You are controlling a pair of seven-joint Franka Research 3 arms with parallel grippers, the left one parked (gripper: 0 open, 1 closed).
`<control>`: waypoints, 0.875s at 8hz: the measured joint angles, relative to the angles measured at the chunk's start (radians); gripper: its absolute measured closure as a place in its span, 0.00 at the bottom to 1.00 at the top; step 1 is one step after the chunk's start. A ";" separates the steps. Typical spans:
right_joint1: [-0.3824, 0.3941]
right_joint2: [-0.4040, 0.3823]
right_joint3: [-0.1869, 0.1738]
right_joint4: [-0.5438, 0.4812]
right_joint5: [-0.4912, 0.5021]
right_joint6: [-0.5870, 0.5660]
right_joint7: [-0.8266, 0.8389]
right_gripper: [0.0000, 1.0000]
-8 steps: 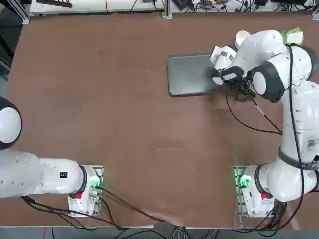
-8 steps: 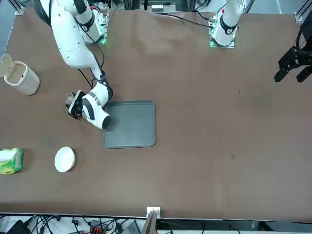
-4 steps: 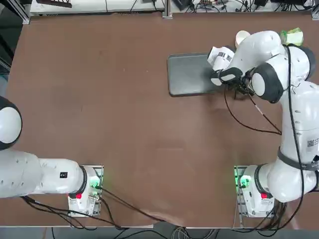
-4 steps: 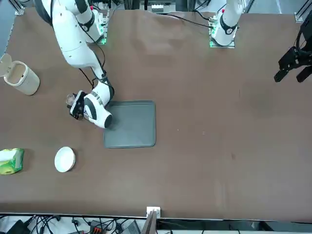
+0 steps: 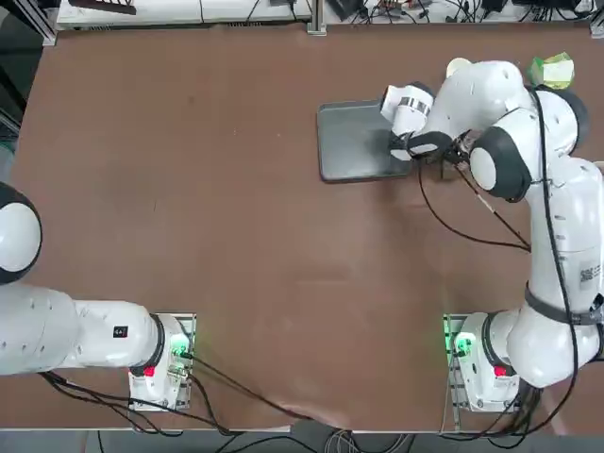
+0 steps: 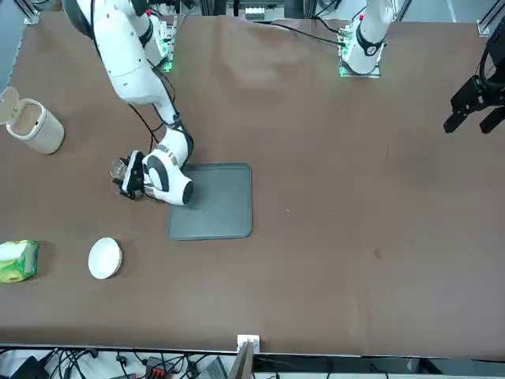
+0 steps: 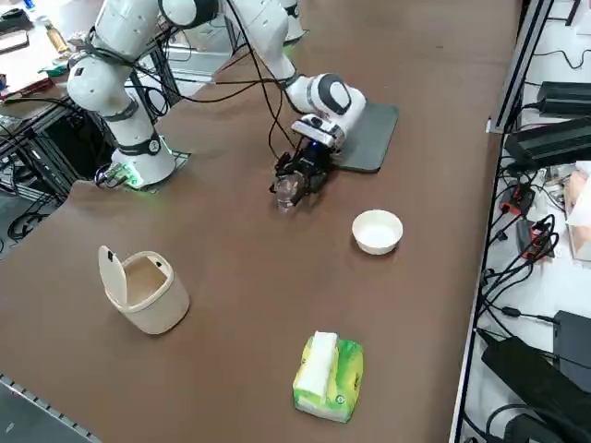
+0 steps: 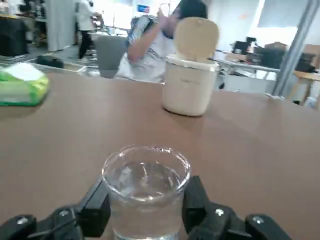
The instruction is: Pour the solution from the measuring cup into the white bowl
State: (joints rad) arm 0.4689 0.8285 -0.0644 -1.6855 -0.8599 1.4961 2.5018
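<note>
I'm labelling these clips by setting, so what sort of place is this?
Probably a robotics lab: two white arms bolted to a brown table, the right gripper shut on a measuring cup, cables and equipment along the table's edge, office chairs and people beyond.

The hand (image 8: 145,215) grips the upright measuring cup (image 8: 146,190), seemingly about half full of clear liquid.

A robotics lab: two white arms are bolted to a wide brown counter (image 5: 236,236), cables (image 7: 517,268) and black power boxes (image 7: 554,138) crowd its edges, and beyond the fingers people (image 8: 150,45) sit or stand among desks in a bright open room.
</note>
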 joint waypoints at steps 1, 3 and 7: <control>0.007 -0.002 0.000 0.027 -0.030 -0.001 -0.035 0.27; 0.008 -0.004 -0.001 0.100 -0.080 0.000 -0.105 0.27; 0.001 -0.007 -0.003 0.165 -0.211 0.064 -0.167 0.27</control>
State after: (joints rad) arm 0.4697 0.8215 -0.0673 -1.5202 -1.0713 1.5600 2.3345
